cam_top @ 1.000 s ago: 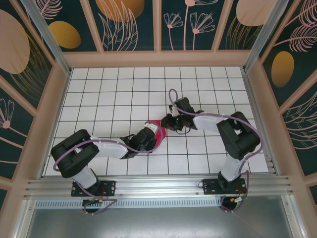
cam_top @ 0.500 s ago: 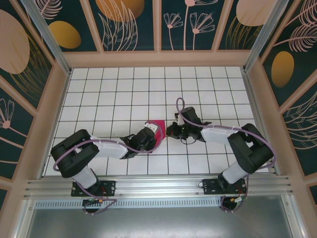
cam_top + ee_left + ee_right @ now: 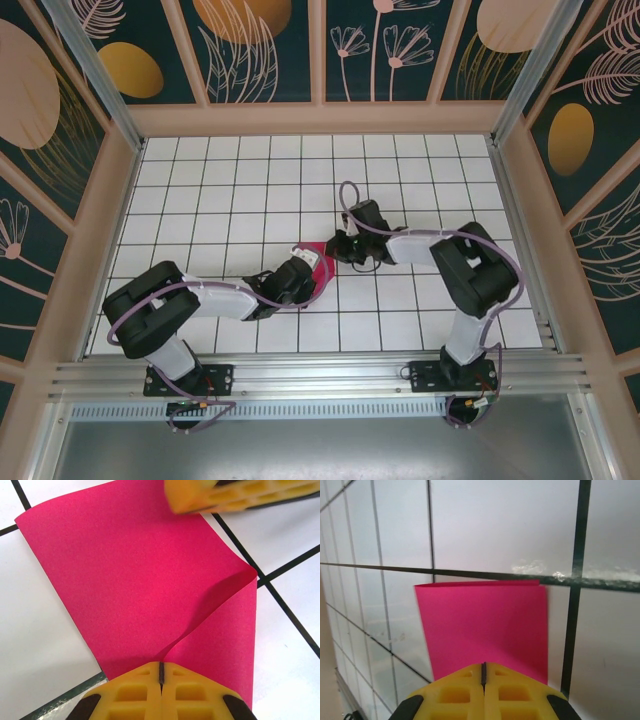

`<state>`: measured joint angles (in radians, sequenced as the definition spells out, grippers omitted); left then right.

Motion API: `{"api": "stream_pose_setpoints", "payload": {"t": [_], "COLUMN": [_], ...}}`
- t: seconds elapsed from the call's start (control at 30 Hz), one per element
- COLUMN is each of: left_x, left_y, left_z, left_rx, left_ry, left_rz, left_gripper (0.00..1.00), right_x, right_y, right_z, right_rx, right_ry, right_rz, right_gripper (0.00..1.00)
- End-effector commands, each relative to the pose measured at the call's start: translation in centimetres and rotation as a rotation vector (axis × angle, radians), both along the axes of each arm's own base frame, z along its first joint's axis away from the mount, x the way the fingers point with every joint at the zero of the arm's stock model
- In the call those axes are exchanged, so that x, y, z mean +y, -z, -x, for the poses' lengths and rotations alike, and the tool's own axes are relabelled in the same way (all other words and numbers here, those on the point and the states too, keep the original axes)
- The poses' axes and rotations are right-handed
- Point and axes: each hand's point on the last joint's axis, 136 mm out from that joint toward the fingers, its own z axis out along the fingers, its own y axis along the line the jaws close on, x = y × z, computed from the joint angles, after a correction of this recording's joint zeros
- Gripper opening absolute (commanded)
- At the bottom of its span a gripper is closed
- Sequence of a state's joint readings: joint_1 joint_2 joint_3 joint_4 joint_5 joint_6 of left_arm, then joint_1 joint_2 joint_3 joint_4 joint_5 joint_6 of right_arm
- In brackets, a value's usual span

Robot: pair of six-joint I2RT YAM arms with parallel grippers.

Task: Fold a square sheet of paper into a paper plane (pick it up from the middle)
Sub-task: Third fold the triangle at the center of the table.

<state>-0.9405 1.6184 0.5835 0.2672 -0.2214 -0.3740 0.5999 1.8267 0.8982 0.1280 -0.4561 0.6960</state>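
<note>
arms: left arm (image 3: 215, 298), right arm (image 3: 415, 246), white links, bulky black joints
cables (image 3: 344, 192): lilac, looped along each arm
bases (image 3: 190, 380): black plates on a silver rail (image 3: 320, 374)
grippers: left gripper (image 3: 160, 673), right gripper (image 3: 483, 672), yellow, ribbed cut-outs, dark seam

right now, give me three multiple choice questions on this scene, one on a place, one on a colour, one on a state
1. Where is the thin magenta-pink sheet of paper on the white tiled table?
A. near the middle, between the two arms
B. in the far left corner
C. on the metal rail

2. What colour are the fingers of the left end effector?
A. blue
B. yellow
C. white

3. How is the right end effector set?
A. wide open above the paper
B. open on bare tile
C. shut above the paper

Answers:
1 A, the top view shows the paper between both wrists.
2 B, the left wrist view shows yellow pads.
3 C, its jaws meet with nothing pinched between them.
</note>
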Motion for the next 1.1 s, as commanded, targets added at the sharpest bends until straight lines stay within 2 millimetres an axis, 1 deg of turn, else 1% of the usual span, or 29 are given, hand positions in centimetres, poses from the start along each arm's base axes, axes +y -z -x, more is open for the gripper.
{"api": "stream_pose_setpoints", "payload": {"t": [0.0,0.1,0.2,0.4,0.5,0.67,0.87,1.0,1.07], "left_x": [0.8,0.9,0.8,0.7,0.2,0.2,0.1,0.2,0.4], "left_y": [0.6,0.5,0.3,-0.8,-1.0,-0.1,0.3,0.7,0.8], "left_z": [0.2,0.2,0.2,-0.4,-0.5,-0.7,-0.4,-0.2,-0.1], "left_rx": [0.020,0.021,0.017,-0.015,-0.013,-0.004,0.010,0.022,0.024], "left_ry": [-0.003,-0.004,0.001,-0.005,0.007,0.006,0.010,0.012,0.012], "left_rz": [-0.044,-0.045,-0.045,-0.049,-0.039,-0.062,-0.053,-0.056,-0.064], "left_gripper": [0.00,0.00,0.00,0.00,0.00,0.00,0.00,0.00,0.00], "right_x": [0.2,-0.6,-1.0,-1.0,-0.9,-0.8,-0.8,-0.6,-0.4], "right_y": [1.3,2.2,2.7,3.4,3.2,3.0,2.9,2.4,1.7], "right_z": [0.6,0.8,1.0,1.4,1.5,1.4,1.4,1.3,1.2], "right_rx": [0.022,0.020,0.018,0.030,0.029,0.028,0.028,0.025,0.014], "right_ry": [-0.049,-0.051,-0.072,-0.108,-0.111,-0.111,-0.104,-0.106,-0.106], "right_rz": [0.037,0.096,0.132,0.142,0.136,0.127,0.128,0.114,0.097], "right_gripper": [0.07,0.07,0.07,0.07,0.07,0.08,0.07,0.08,0.08]}}
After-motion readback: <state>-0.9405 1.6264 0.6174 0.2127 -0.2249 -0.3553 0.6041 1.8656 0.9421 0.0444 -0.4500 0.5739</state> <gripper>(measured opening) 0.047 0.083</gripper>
